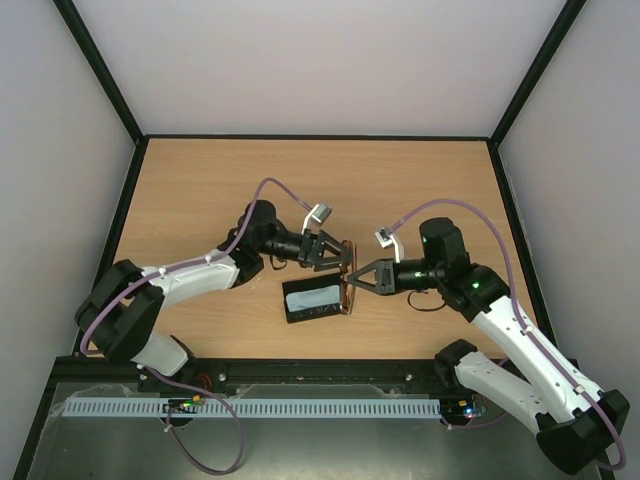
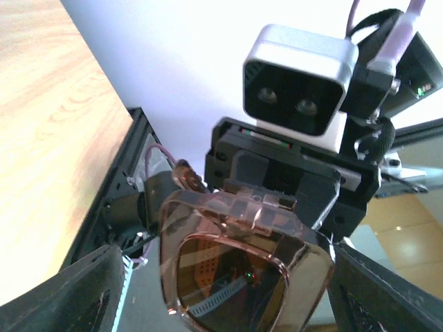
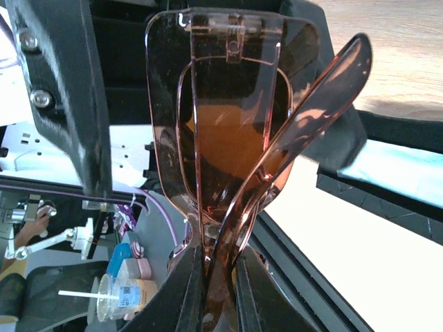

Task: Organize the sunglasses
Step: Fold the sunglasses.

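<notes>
The sunglasses (image 1: 347,277), brown and translucent with their temple arms folded, hang in the air over the right end of the black case (image 1: 298,307). My right gripper (image 1: 353,279) is shut on the middle of them; in the right wrist view its fingers (image 3: 187,290) pinch the frame (image 3: 228,131) at the bottom. My left gripper (image 1: 335,252) is open, one finger on each side of the sunglasses (image 2: 235,270). Its left finger (image 2: 90,290) stands apart from the lens, and its right finger (image 2: 387,290) is close beside it.
The open black case holds a light blue cloth (image 1: 320,296) and lies on the wooden table (image 1: 200,190) below both grippers. The case (image 3: 387,200) and cloth (image 3: 408,169) also show in the right wrist view. Black rails edge the table.
</notes>
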